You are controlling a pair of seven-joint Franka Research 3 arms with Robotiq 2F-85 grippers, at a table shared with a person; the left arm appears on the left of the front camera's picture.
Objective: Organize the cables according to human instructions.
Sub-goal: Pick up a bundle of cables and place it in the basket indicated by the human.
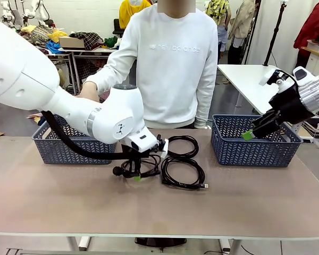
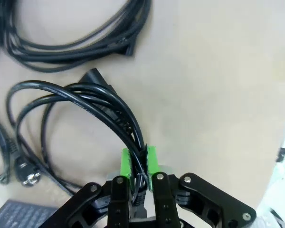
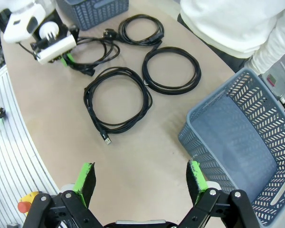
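Four black coiled cables lie mid-table. My left gripper (image 1: 138,174) (image 2: 138,166) is shut on the strands of one cable (image 2: 80,102) (image 3: 96,51) at table level; it also appears far off as the left gripper (image 3: 66,60). A second cable (image 1: 183,144) (image 3: 171,69) lies nearer the person. A third cable (image 1: 182,174) (image 3: 118,99) lies nearer me. The fourth cable (image 3: 142,29) lies near the left basket. My right gripper (image 1: 251,133) (image 3: 140,183) hangs open and holds nothing, at the near left rim of the right basket.
A blue-grey basket (image 1: 50,146) (image 3: 92,7) stands at the left and another basket (image 1: 255,149) (image 3: 237,137) at the right. The person stands behind the table, one hand (image 1: 88,91) over the left basket. Bare tabletop (image 1: 159,212) stretches along the front.
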